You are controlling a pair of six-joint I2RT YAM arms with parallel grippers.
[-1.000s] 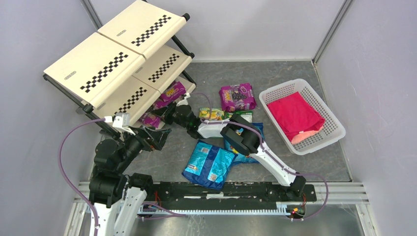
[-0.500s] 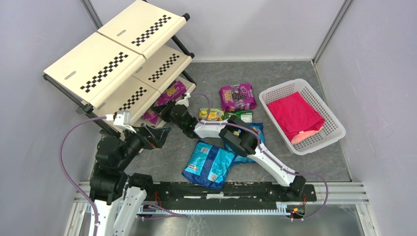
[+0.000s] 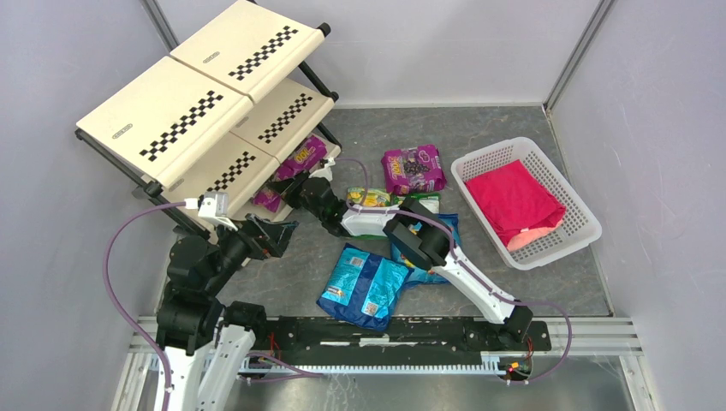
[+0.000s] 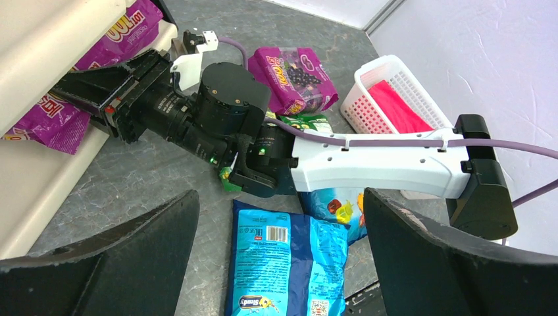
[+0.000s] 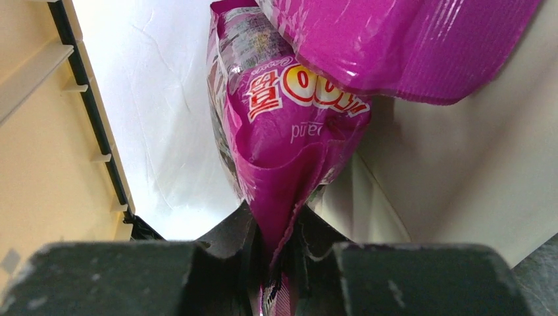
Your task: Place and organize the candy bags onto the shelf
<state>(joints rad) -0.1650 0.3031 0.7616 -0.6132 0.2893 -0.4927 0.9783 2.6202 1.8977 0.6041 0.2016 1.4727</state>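
Right gripper (image 5: 276,240): pinches lower edge of magenta candy bag (image 5: 289,131), bag reaching straight ahead into bottom tier of shelf (image 3: 171,120). Left gripper (image 4: 279,197): stands wide apart beside shelf.

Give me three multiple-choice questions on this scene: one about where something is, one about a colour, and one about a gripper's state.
1. Where does the pink-red cloth lie?
A) in the white basket
B) on the shelf's top panel
C) under a blue bag

2. What colour is the candy bag in the right gripper?
A) blue
B) magenta
C) green

3. How do the jaws of the left gripper stand?
A) open, gripping nothing
B) shut on a blue bag
C) shut on the cloth

Answers:
1 A, the top view shows the cloth inside the basket.
2 B, the right wrist view shows a magenta pouch pinched between the jaws.
3 A, the left wrist view shows both fingers spread wide, gripping nothing.
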